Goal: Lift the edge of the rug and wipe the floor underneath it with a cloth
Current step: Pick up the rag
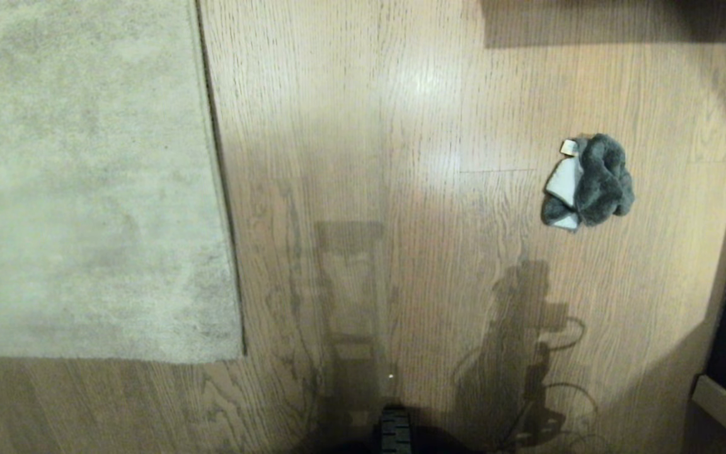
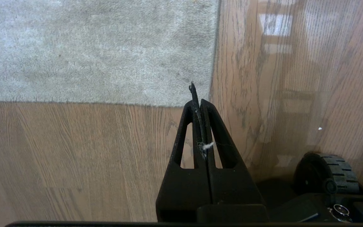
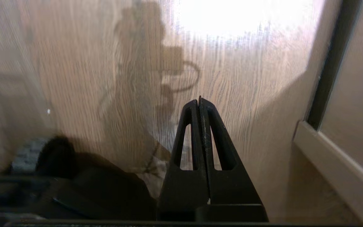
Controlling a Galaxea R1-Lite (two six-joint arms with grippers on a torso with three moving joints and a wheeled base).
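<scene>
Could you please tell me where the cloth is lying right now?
In the head view the cloth lies crumpled on the bare floor at right, well apart from the rug edge on the left.

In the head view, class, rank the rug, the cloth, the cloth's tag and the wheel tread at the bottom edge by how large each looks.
1. rug
2. cloth
3. wheel tread, mostly cut off, so only its visible part counts
4. tag

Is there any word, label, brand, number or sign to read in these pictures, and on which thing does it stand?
No readable text in any view.
The cloth on the floor has a small pale tag at its upper corner; any print on it is too small to read.
The rug edge bears no label.
</scene>
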